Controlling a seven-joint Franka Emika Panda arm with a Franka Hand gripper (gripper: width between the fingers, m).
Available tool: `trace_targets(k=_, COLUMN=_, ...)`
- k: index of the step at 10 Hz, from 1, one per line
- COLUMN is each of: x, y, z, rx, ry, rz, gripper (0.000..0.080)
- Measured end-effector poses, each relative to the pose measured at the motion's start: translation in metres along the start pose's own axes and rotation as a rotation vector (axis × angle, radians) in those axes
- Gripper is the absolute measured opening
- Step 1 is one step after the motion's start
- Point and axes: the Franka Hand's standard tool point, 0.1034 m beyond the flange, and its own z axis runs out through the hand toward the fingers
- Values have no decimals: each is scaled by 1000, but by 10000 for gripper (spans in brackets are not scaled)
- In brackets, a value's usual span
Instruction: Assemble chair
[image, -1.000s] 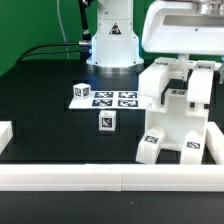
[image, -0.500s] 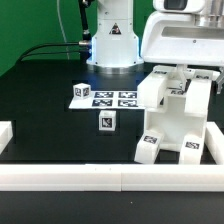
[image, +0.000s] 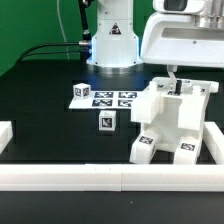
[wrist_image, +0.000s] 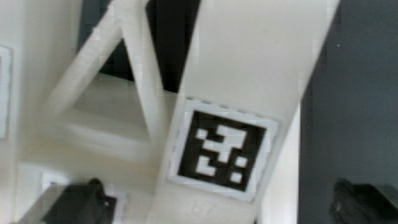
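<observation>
The end effector (wrist_image: 222, 203) is open. In the wrist view its two dark fingertips (wrist_image: 79, 203) stand wide apart on either side of a white upright of the chair (image: 170, 120), and a dark gap shows between the tagged upright and the finger on one side. In the exterior view the arm hangs directly over the chair. The chair is a boxy white assembly that stands on the black table (image: 45, 125) at the exterior view's right, just behind the near rail (image: 80, 178), with tags showing on its two near feet. A small tagged cube (image: 106, 121) sits alone on the table to the chair's left. Farther back lies the marker board (image: 112, 99), with a second tagged block (image: 80, 92) at its left end.
</observation>
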Motion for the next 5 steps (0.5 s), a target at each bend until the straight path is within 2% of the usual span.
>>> trace_targets(k=2, x=0, y=1, z=-1, rx=1, ry=-1, rz=0, gripper=644)
trace_targets(k=3, x=1, y=4, z=-8, rx=3, ry=-9, rz=-6, gripper=649)
trace_targets(k=5, x=2, y=24, z=-38, rx=14, ry=-43, rz=-31, gripper=648)
